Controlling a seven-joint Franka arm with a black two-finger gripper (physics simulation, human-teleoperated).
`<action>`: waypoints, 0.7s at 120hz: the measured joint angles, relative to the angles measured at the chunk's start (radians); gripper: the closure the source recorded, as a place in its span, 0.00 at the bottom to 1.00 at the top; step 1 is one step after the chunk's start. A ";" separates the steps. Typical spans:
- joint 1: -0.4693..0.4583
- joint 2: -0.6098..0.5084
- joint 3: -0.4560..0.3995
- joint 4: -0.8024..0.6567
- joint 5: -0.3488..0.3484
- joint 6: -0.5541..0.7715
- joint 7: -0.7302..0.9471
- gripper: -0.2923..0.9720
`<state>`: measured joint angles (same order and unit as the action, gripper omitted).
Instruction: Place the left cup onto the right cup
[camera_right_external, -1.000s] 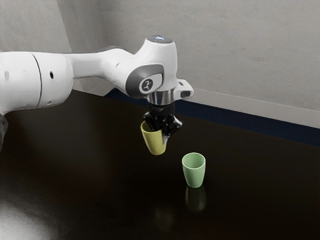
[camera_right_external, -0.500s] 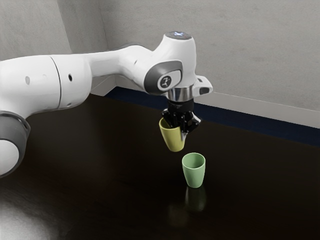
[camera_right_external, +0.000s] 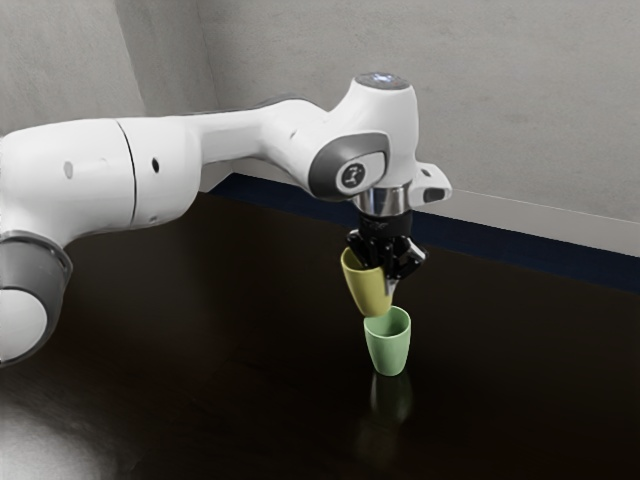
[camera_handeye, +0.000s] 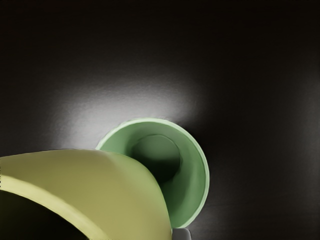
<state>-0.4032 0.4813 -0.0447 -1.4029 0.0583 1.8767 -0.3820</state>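
Worktop: glossy black worktop (camera_right_external: 180, 330), faintly reflective.
Walls: pale grey rough walls (camera_right_external: 520, 90), meeting at a corner.
Base: white skirting (camera_right_external: 540, 215) above dark blue strip (camera_right_external: 560, 258).

1. Yellow cup (camera_right_external: 367, 292): plain mustard yellow, one uniform tone outside, shaded darker inside.
2. Green cup (camera_right_external: 388, 343): plain pale green on wall, rim and interior.
3. Gripper (camera_right_external: 390, 264): black with silver-grey fingertips.
4. Arm (camera_right_external: 200, 160): white shells, grey joint rings, and a grey disc with a white mark near the wrist.
5. Table (camera_right_external: 180, 360): glossy, very dark brown to black, carrying a faint green reflection under the green cup.
6. Wall (camera_right_external: 500, 80): light grey, with a white skirting (camera_right_external: 520, 212) above a dark blue band (camera_right_external: 520, 246).
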 joint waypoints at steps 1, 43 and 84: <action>0.000 0.001 0.000 0.001 0.000 0.000 0.000 0.85; 0.001 0.060 0.000 0.072 -0.001 -0.020 0.001 0.85; 0.000 0.067 -0.010 0.077 -0.003 -0.027 0.001 0.85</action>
<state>-0.4033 0.5478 -0.0546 -1.3257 0.0549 1.8495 -0.3806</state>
